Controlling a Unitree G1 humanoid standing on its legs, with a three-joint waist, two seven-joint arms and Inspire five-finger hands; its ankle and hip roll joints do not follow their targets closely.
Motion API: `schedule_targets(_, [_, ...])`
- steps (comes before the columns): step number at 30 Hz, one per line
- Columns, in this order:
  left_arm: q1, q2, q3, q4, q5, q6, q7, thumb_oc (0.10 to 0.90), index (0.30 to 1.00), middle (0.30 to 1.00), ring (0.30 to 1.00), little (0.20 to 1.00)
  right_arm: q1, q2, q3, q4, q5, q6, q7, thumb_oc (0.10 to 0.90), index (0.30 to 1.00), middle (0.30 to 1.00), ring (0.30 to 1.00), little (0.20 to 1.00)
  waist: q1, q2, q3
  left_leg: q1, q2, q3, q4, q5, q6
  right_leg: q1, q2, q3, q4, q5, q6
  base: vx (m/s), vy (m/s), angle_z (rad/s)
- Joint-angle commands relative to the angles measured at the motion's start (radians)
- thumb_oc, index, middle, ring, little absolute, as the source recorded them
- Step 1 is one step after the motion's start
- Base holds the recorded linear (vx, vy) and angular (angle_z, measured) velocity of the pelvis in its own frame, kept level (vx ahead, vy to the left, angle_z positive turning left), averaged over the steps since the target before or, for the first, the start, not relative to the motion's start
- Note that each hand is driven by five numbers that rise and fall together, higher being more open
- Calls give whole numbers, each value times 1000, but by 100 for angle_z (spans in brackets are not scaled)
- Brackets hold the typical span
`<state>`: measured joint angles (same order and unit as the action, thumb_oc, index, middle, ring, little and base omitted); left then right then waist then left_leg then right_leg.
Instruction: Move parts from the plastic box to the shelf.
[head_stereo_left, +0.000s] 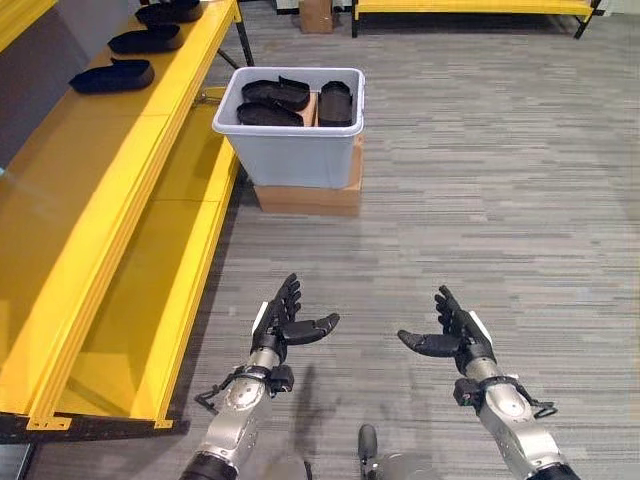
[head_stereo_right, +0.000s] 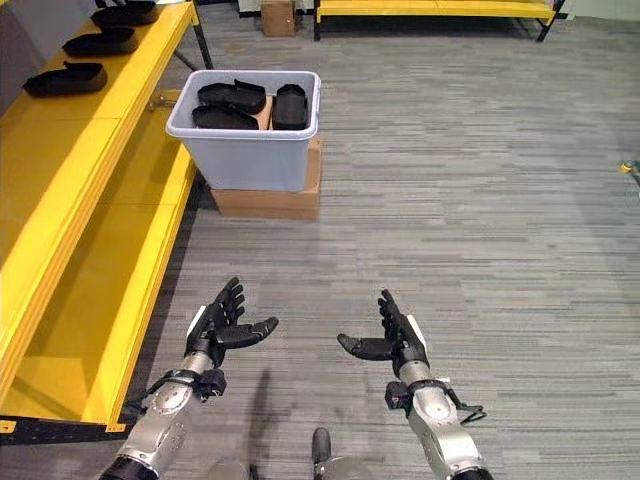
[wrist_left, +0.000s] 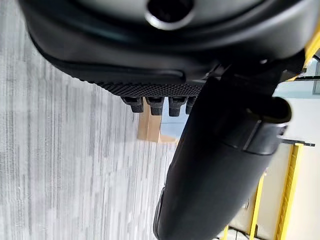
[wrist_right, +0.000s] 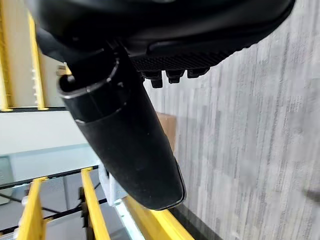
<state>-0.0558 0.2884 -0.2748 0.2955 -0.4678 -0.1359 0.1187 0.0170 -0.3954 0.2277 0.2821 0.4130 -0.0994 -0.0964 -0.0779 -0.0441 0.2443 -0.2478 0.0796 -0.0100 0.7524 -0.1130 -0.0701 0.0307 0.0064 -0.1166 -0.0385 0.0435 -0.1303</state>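
Left hand (head_stereo_left: 283, 322) and right hand (head_stereo_left: 452, 335) held low over grey carpet (head_stereo_left: 480, 180), palms facing, fingers straight, thumbs out, holding nothing. Well ahead of the left hand, pale box (head_stereo_left: 292, 150) on a cardboard carton (head_stereo_left: 306, 198), black parts (head_stereo_left: 275, 95) inside. Further left, yellow shelf (head_stereo_left: 90, 190) with more parts (head_stereo_left: 112, 76) on its middle level.

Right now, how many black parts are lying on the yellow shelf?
3, in a row along the yellow shelf at the robot's far left: nearest part, middle part, farthest part, cut by the picture edge. More may lie beyond view.
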Motion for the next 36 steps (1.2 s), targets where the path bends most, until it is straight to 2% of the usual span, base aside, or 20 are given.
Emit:
schedule_targets(1, [12, 23, 21, -102, -19, -87, -8, 900, 1000, 1000, 1000, 1000, 1, -40, -14, -51, 2, -85, 6, 900, 1000, 1000, 1000, 1000, 27, -18, -28, -26, 19, 103, -357, 128, 37, 64, -21, 43, -27, -60, 154, 264, 17, -3])
schedule_targets(2, [11, 23, 21, -102, -19, -87, -8, 900, 1000, 1000, 1000, 1000, 1, -40, -14, -50, 2, -85, 6, 900, 1000, 1000, 1000, 1000, 26, -21, -29, -23, 15, 105, -369, 136, 37, 61, -24, 43, -27, -59, 155, 210, 33, -2])
schedule_targets(3, [15, 25, 20, -101, -15, -87, -9, 900, 1000, 1000, 1000, 1000, 5, -38, -15, -45, 1, -85, 3, 900, 1000, 1000, 1000, 1000, 30, -18, -34, -15, 26, 119, -504, 171, 31, 76, -21, 44, -31, -68, 160, 269, 50, -16])
schedule_targets(4, [14, 25, 22, -97, -3, -89, -6, 900, 1000, 1000, 1000, 1000, 6, -31, -15, -36, -1, -93, -2, 900, 1000, 1000, 1000, 1000, 37, -3, -35, -10, 30, 123, -686, 253, 12, 108, -5, 45, -42, -83, 168, 392, 76, -22])
schedule_targets(6, [19, 25, 23, -91, 7, -89, -7, 900, 1000, 1000, 1000, 1000, 13, -32, -13, -35, -15, -93, 0, 900, 1000, 1000, 1000, 1000, 44, 15, -44, 1, 29, 123, -840, 296, 3, 144, 11, 54, -44, -101, 173, 375, 87, -21])
schedule_targets(8, [26, 20, 27, -86, 14, -92, -6, 900, 1000, 1000, 1000, 1000, 11, -28, -7, -20, -23, -93, 2, 900, 1000, 1000, 1000, 1000, 49, 25, -52, -45, 18, 118, -840, 290, -11, 191, 24, 72, -43, -131, 171, 472, 132, -4])
schedule_targets(12, [29, 25, 36, -95, -6, -109, 4, 900, 1000, 1000, 1000, 1000, -10, -15, 16, -22, -34, -86, 10, 900, 1000, 1000, 1000, 1000, 70, 31, -82, -12, 35, 133, -840, 356, -13, 251, 4, 115, -38, -180, 176, 361, 159, -53])
schedule_targets(14, [25, 30, 40, -95, -10, -112, 10, 900, 1000, 1000, 1000, 1000, -22, -9, 20, -22, -35, -86, 8, 900, 1000, 1000, 1000, 1000, 78, 22, -95, -2, 28, 145, -840, 351, -1, 260, -15, 115, -33, -183, 189, 375, 217, -65])
schedule_targets(16, [18, 47, 48, -106, -13, -116, 32, 900, 1000, 1000, 1000, 1000, -44, 9, 33, -27, -31, -86, 5, 900, 1000, 1000, 1000, 1000, 98, -11, -110, -18, -2, 166, -761, 291, 42, 243, -77, 124, 53, -166, 217, 455, 280, -34])
schedule_targets(19, [8, 59, 42, -108, -15, -111, 40, 900, 1000, 1000, 1000, 1000, -54, 17, 47, -34, -32, -82, 11, 900, 1000, 1000, 1000, 1000, 101, -35, -110, -1, -62, 164, -720, 210, 94, 158, -107, 132, 272, -12, 267, 287, 247, -3])
schedule_targets(20, [-2, 68, 40, -117, -9, -111, 44, 900, 1000, 1000, 1000, 1000, -58, 18, 49, -43, -41, -76, 16, 900, 1000, 1000, 1000, 1000, 85, -23, -91, 43, -97, 149, -733, 175, 128, 58, -105, 138, 470, 119, 289, 219, 253, 7])
schedule_targets(21, [-2, 68, 40, -117, -9, -110, 44, 900, 1000, 1000, 1000, 1000, -59, 18, 49, -43, -41, -76, 16, 900, 1000, 1000, 1000, 1000, 87, -20, -93, 40, -94, 150, -733, 177, 128, 54, -102, 139, 470, 122, 289, 237, 271, 21])
schedule_targets(22, [-8, 73, 36, -125, -3, -109, 43, 900, 1000, 1000, 1000, 1000, -59, 16, 50, -50, -45, -76, 20, 900, 1000, 1000, 1000, 1000, 71, -9, -76, 63, -102, 141, -738, 167, 137, 11, -85, 142, 556, 155, 294, 168, 175, 36])
schedule_targets(25, [-25, 73, 23, -108, 14, -106, 43, 900, 1000, 1000, 1000, 1000, -55, 26, 48, -54, -42, -72, 20, 900, 1000, 1000, 1000, 1000, 25, 35, -32, 157, -104, 116, -776, 144, 149, -146, -45, 119, 684, 80, 275, 262, 218, 35])
schedule_targets(27, [-37, 70, 15, -98, 12, -106, 38, 900, 1000, 1000, 1000, 1000, -47, 24, 42, -67, -34, -77, 20, 900, 1000, 1000, 1000, 1000, -5, 54, -9, 205, -106, 87, -789, 134, 140, -246, 0, 114, 635, -6, 252, 294, 122, 42])
schedule_targets(29, [-33, 69, 12, -99, 10, -108, 28, 900, 1000, 1000, 1000, 1000, -37, 20, 36, -72, -33, -77, 17, 900, 1000, 1000, 1000, 1000, -23, 60, 4, 253, -110, 75, -797, 106, 134, -273, -23, 69, 481, -52, 232, 393, 39, 38])
schedule_targets(30, [-27, 64, 14, -95, 10, -109, 23, 900, 1000, 1000, 1000, 1000, -32, 13, 36, -74, -51, -77, 12, 900, 1000, 1000, 1000, 1000, -30, 57, 0, 288, -121, 64, -805, 80, 125, -290, -49, 45, 292, -34, 235, 356, -11, 21])
schedule_targets(31, [-26, 63, 14, -95, 10, -109, 22, 900, 1000, 1000, 1000, 1000, -31, 13, 36, -74, -51, -78, 12, 900, 1000, 1000, 1000, 1000, -31, 60, 2, 293, -118, 62, -806, 79, 125, -280, -46, 43, 283, -31, 235, 353, -50, 12])
schedule_targets(34, [-19, 59, 26, -95, 18, -112, 12, 900, 1000, 1000, 1000, 1000, -20, 9, 23, -82, -72, -76, 11, 900, 1000, 1000, 1000, 1000, -45, 51, 3, 354, -125, 43, -813, 31, 108, -300, -96, 42, 14, 78, 273, 353, -69, 16])
schedule_targets(36, [-18, 58, 27, -96, 27, -112, 8, 900, 1000, 1000, 1000, 1000, -15, 1, 14, -94, -104, -73, 8, 900, 1000, 1000, 1000, 1000, -52, 52, 2, 394, -120, 34, -816, 1, 98, -324, -124, 34, -43, 112, 296, 408, -75, 26])
